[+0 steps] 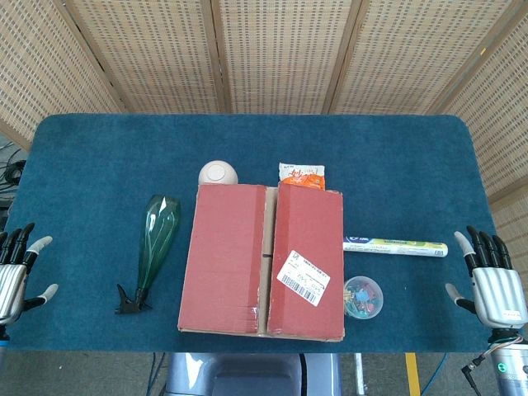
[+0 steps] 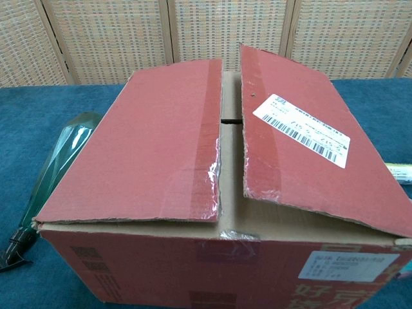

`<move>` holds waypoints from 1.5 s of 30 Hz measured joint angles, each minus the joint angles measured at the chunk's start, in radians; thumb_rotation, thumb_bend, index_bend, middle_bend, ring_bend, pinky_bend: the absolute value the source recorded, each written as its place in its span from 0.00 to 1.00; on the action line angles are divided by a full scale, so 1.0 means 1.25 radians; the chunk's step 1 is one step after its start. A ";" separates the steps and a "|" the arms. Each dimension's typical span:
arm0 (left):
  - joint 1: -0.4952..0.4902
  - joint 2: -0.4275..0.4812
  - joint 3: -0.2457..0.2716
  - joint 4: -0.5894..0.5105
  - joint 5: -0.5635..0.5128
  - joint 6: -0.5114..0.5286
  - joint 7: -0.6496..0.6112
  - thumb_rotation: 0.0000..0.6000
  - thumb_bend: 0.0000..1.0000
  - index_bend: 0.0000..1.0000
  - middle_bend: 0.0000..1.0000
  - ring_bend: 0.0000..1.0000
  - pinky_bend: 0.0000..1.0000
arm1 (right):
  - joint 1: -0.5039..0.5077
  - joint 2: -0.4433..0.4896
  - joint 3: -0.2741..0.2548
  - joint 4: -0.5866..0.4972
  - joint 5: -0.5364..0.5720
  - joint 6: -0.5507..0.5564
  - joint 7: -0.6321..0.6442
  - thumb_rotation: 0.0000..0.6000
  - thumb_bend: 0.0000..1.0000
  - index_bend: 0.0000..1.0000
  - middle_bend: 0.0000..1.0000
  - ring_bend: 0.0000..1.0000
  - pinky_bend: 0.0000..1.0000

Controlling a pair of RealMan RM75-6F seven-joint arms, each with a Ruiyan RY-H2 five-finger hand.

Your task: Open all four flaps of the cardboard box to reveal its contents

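- The cardboard box sits at the near middle of the blue table, its front wall close to the table's near edge.
- Task progress, as I judge it: nothing is opened yet. The two outer flaps lie over the top, the left flap nearly flat and the right flap with its inner edge lifted a little, as the chest view shows. A narrow gap runs between them, showing plain cardboard beneath, likely the inner flaps.
- Left to do: fold both outer flaps outward, then the two inner flaps under them. All four remain.
- What the box holds cannot be seen; the gap shows no contents.
- A white shipping label is stuck on the right flap, and cut clear tape clings along the flaps' inner edges.
- The left hand hovers well to the left of the box at the table's edge, fingers spread and holding nothing.
- The right hand hovers well to the right of the box, likewise spread and empty.
- Just right of the box lies a small clear tub holding colourful clips or pins, with a white tube behind it.
- Behind the box are a white bowl and an orange snack packet.
- Left of the box lies a green bottle.
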 measured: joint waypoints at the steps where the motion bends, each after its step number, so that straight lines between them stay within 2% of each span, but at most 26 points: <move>1: 0.000 0.000 0.000 0.000 0.000 0.000 0.000 1.00 0.20 0.18 0.00 0.00 0.00 | 0.000 -0.001 0.000 0.001 0.003 -0.001 -0.001 1.00 0.26 0.06 0.03 0.00 0.00; 16: 0.003 0.002 -0.001 -0.006 0.006 0.008 -0.025 1.00 0.20 0.18 0.00 0.00 0.00 | -0.001 -0.003 0.002 0.003 0.009 -0.005 0.013 1.00 0.28 0.06 0.03 0.00 0.00; 24: -0.002 0.020 -0.001 -0.030 0.004 -0.008 -0.052 1.00 0.20 0.18 0.00 0.00 0.00 | -0.001 0.005 0.003 -0.004 0.009 -0.007 0.027 1.00 0.51 0.06 0.04 0.00 0.00; 30: -0.002 0.023 0.000 -0.035 0.001 -0.011 -0.049 1.00 0.20 0.18 0.00 0.00 0.00 | 0.001 0.011 0.002 -0.008 0.002 -0.010 0.059 1.00 0.78 0.06 0.09 0.00 0.00; 33: -0.003 0.025 0.001 -0.038 -0.001 -0.015 -0.045 1.00 0.20 0.18 0.00 0.00 0.00 | 0.003 0.015 0.000 -0.007 -0.008 -0.012 0.083 1.00 0.94 0.10 0.12 0.00 0.00; 35: -0.003 0.027 0.002 -0.041 -0.003 -0.018 -0.043 1.00 0.20 0.18 0.00 0.00 0.00 | 0.008 0.018 0.000 -0.006 -0.019 -0.014 0.104 1.00 0.99 0.13 0.14 0.00 0.00; 45: -0.006 0.033 0.003 -0.052 -0.001 -0.021 -0.035 1.00 0.20 0.18 0.00 0.00 0.00 | 0.070 0.045 0.018 -0.015 -0.092 -0.042 0.247 1.00 1.00 0.22 0.21 0.00 0.00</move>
